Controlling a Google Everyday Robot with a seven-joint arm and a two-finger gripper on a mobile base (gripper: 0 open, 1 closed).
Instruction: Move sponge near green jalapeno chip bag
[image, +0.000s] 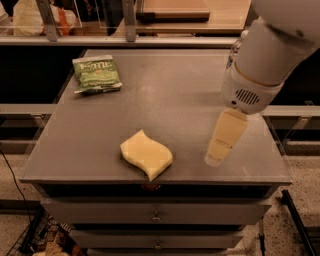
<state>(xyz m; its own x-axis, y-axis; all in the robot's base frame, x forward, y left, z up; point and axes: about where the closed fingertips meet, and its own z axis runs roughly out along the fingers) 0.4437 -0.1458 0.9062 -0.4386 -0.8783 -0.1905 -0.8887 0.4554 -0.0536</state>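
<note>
The pale yellow sponge (146, 154) lies flat near the front edge of the grey table (170, 95), a little left of centre. The green jalapeno chip bag (96, 73) lies flat at the table's back left. My gripper (215, 159) hangs from the white arm at the right, its cream fingers pointing down over the table's front right. It is to the right of the sponge, apart from it, and holds nothing that I can see.
A clear water bottle (234, 50) stands at the back right, mostly hidden behind my arm. Drawers (156, 216) sit below the table top. A shelf rail (130, 40) runs behind the table.
</note>
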